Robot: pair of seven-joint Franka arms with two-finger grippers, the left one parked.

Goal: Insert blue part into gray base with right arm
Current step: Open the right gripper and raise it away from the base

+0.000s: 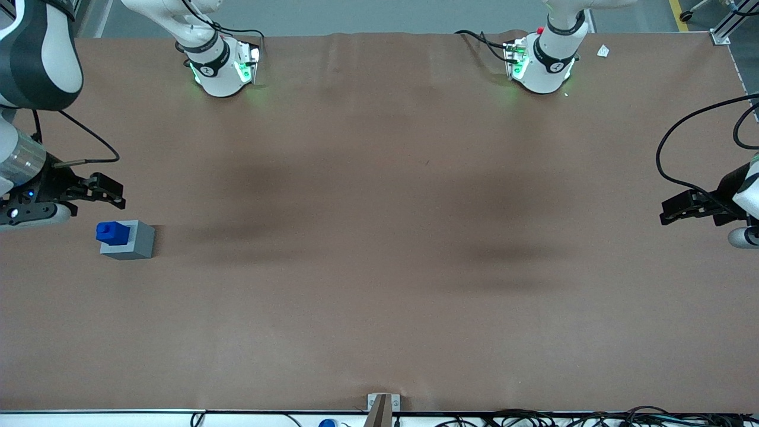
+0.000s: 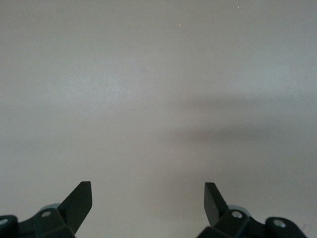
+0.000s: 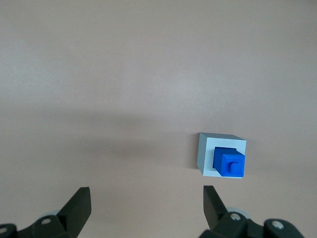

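In the recess of the light gray cube-like plastic base (image 1: 131,240) sits the small bright blue plastic block (image 1: 112,233), seemingly light, rigid, slick; grip its flat sides. Above the base, nearer to the front camera, the black two-finger pincer (image 1: 116,196) hangs wide and empty over the brown surface (image 1: 379,267).

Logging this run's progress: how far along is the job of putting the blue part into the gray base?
It looks done: the blue part sits in the gray base, its stub sticking up. The right arm's end effector hangs open and empty above the table, apart from both. Nothing is in hand; little seems left.
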